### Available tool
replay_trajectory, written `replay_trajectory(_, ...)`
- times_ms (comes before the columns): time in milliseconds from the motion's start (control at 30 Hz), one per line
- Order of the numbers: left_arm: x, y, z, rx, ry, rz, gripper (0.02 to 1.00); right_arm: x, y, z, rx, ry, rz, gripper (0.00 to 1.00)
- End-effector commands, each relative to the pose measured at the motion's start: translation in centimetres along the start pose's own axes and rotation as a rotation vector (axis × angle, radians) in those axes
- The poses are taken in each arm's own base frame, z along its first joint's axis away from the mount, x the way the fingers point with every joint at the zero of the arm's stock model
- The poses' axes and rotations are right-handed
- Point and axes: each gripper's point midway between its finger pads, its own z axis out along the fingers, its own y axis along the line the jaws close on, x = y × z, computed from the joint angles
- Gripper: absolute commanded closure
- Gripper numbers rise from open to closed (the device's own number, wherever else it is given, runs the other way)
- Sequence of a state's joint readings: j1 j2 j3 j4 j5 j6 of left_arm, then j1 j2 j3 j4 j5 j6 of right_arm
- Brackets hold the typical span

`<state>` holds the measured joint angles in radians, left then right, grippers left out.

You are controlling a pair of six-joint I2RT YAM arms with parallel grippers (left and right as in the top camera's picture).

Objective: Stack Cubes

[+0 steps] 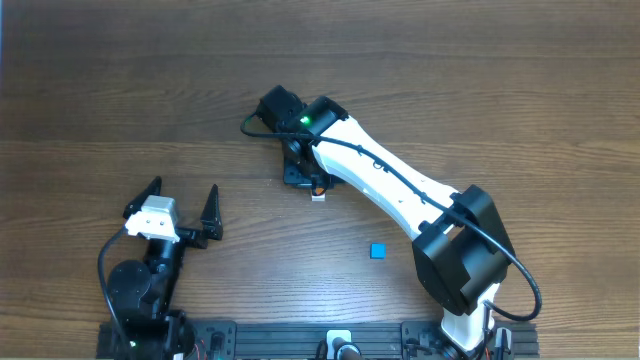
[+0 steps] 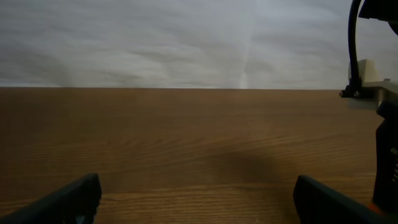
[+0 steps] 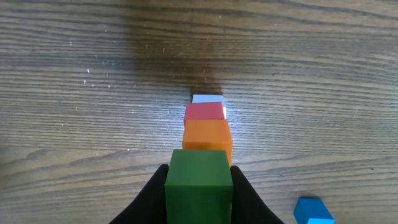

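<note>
My right gripper [image 1: 303, 170] is shut on a green cube [image 3: 198, 183] at the middle of the table. Directly under the green cube stands a stack: an orange cube [image 3: 208, 134] on a red cube [image 3: 204, 111] on a white cube [image 3: 208, 99]. I cannot tell whether the green cube touches the orange one. From above, the foot of the stack [image 1: 318, 192] peeks out beside the gripper. A blue cube [image 1: 377, 251] lies alone on the table, nearer the right arm's base; it also appears as the blue cube [image 3: 313, 210]. My left gripper [image 1: 185, 205] is open and holds nothing, raised at the left.
The wooden table [image 1: 520, 120] has free room to the left, the right and the far side of the stack. The right arm [image 2: 384, 124] stands at the edge of the left wrist view.
</note>
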<state>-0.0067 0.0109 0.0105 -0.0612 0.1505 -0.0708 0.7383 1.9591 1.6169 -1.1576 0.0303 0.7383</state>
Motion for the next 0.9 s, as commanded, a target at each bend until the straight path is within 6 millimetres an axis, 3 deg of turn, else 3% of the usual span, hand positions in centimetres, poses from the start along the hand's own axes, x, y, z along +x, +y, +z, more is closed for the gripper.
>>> replay_trajectory(33,0.07,-0.04,-0.02,0.005,-0.002,0.014,0.018,-0.24,-1.05,0.86,0.045,-0.003,0.025,0.989)
replay_trajectory(667,0.07,-0.04,-0.02,0.005,-0.002,0.014,0.018,-0.14,-1.27,1.39,0.058,0.006,0.026,0.985)
replay_trajectory(900,0.07,-0.04,-0.02,0.005,-0.002,0.014,0.018,-0.14,-1.27,1.39,0.058,0.006,0.026,0.840)
